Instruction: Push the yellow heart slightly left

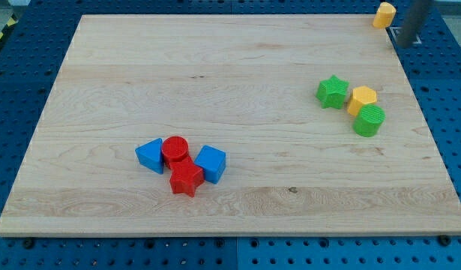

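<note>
Top-right corner: yellow heart (384, 14) left of my tip (407, 45).
Right: green star (333, 91), yellow hexagon (361, 99), green cylinder (369, 120) touching.
Lower left: red cylinder (175, 150) above red star (186, 179).

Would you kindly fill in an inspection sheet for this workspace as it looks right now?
Surface: wooden board on a blue pegboard table, lying flat.
Job's things: yellow heart at the board's top right corner, at the edge.
Clutter: green star, yellow hexagon and green cylinder clustered at the view's right; blue triangle, red cylinder, red star and blue cube packed together at lower left of centre.
Tool: dark rod, my tip just right of and below the yellow heart, apart from it.
Cables: nothing seen.
Surroundings: yellow-black tape at upper left.
</note>
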Robot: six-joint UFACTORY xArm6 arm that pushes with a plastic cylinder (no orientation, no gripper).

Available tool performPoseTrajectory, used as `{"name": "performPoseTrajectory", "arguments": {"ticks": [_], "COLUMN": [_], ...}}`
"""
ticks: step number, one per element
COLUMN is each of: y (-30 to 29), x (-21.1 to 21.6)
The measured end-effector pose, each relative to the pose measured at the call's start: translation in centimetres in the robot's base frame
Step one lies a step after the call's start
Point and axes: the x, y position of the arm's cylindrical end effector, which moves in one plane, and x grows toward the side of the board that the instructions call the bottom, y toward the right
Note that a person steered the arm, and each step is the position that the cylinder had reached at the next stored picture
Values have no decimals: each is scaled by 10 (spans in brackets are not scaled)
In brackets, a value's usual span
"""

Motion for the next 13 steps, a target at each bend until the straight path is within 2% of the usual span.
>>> {"name": "performPoseTrajectory", "arguments": {"ticks": [2,4,7,11,13], "y": [4,3,-11,-93,-170], "x": [-3,-93,-95,-95,-87]}}
